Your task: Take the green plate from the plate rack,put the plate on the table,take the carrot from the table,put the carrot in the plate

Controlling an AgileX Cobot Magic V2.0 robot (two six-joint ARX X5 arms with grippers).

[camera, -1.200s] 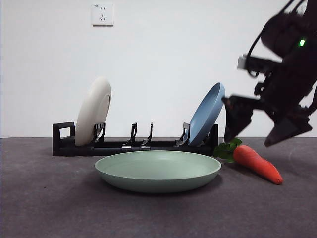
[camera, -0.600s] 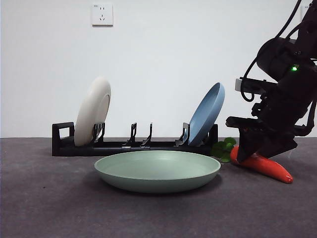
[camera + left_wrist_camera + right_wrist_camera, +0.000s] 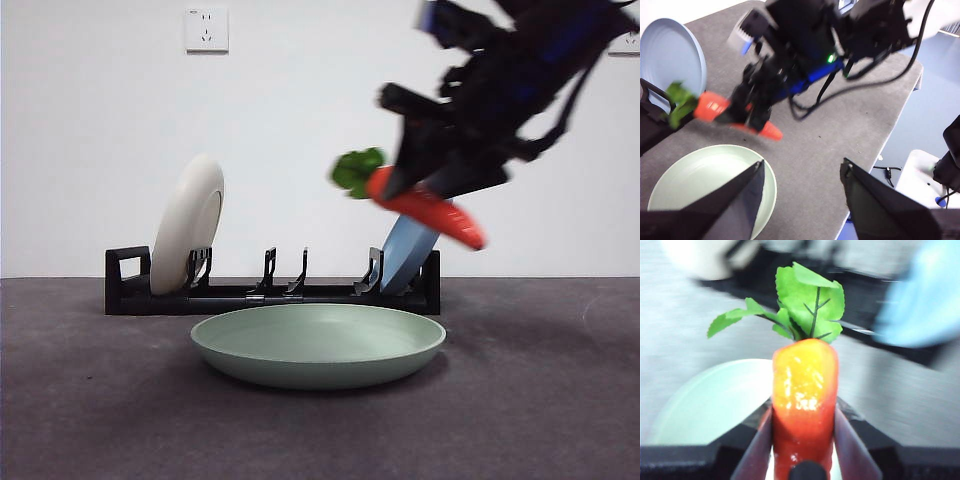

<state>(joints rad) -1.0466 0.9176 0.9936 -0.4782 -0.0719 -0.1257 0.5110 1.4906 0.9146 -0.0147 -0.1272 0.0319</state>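
The green plate (image 3: 318, 345) lies flat on the table (image 3: 90, 420), just in front of the plate rack (image 3: 272, 290), and it is empty. The carrot (image 3: 425, 208) is in the air, above the plate's right rim and tilted with its leaves to the left. The right gripper (image 3: 440, 180) is clamped on the carrot's body. The left gripper (image 3: 800, 192) waits with jaws apart, holding nothing.

Risk, as I judge it: the carrot hangs near the rim, so releasing here could bounce it off onto the table; the smooth body might also slip.

Count: three plates (one green, one cream plate (image 3: 187, 222), one blue plate (image 3: 405, 255)), one rack, one carrot.
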